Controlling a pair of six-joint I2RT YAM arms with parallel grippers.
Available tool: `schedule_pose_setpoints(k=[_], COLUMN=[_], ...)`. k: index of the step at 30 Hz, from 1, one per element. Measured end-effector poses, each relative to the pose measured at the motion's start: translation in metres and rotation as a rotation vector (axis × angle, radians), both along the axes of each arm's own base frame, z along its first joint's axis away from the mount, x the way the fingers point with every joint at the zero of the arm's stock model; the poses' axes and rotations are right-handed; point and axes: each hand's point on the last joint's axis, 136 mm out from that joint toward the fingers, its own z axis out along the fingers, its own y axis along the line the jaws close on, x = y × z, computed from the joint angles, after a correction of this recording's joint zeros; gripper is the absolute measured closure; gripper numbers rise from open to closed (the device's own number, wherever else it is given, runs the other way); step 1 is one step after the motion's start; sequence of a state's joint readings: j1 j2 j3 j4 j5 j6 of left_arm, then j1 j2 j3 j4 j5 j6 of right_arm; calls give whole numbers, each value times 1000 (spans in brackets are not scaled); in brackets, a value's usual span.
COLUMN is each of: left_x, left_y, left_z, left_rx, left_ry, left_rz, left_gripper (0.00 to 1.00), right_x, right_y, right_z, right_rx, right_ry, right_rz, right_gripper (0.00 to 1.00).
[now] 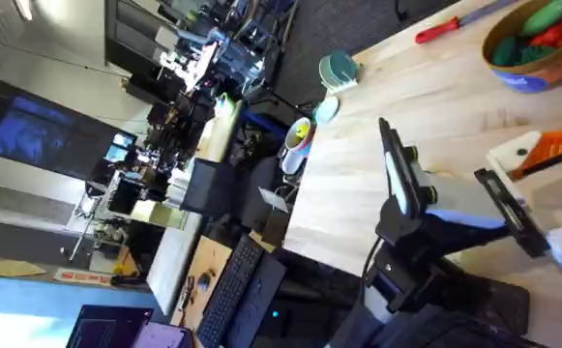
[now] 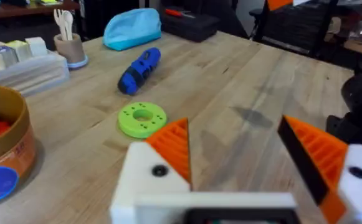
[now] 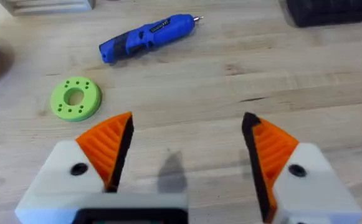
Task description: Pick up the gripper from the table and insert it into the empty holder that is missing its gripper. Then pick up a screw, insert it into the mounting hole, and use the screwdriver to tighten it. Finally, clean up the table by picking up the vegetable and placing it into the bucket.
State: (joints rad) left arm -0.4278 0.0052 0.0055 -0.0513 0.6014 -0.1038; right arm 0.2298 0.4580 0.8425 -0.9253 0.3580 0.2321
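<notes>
Screwdriver [image 3: 148, 37], the blue pen-shaped electric one, lies flat on the wooden table [image 3: 305, 81], untouched, near a lime-green ring disc [image 3: 75, 98]. In the left wrist view the same two lie beyond the left gripper [image 2: 243, 158], with the bucket [image 2: 3, 146] off to one side, red and green toy vegetables showing over its tan rim. The left gripper is released, its orange ribbed pads well apart with nothing between them. The right gripper [image 3: 187, 158] hangs above bare wood, likewise spread and empty. Overhead, the bucket [image 1: 534, 43] sits at the table's far side with a red-handled tool [image 1: 450, 27] just beside it. I can make out no loose orange finger, plain white holder, screw or stray dark green vegetable piece, so I cannot tell whether insertion or cleanup is done. With the screwdriver lying idle, tightening seems either finished or not yet begun.
</notes>
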Motion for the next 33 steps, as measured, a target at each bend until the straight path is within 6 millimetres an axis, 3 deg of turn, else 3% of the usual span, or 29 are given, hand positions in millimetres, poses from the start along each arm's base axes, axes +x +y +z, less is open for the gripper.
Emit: schedule_pose_setpoints(k=[2,4,33], left_x=[0,0,0], left_y=[0,0,0], left_z=[0,0,0], left_rx=[0,-1,0], left_ry=[1,1,1], left_rz=[0,0,0], left_gripper=[35,21,16], right_x=[0,0,0], right_y=[0,0,0], right_z=[0,0,0], right_rx=[0,0,0], right_ry=[0,0,0], right_rz=[0,0,0], right_gripper=[10,10,9])
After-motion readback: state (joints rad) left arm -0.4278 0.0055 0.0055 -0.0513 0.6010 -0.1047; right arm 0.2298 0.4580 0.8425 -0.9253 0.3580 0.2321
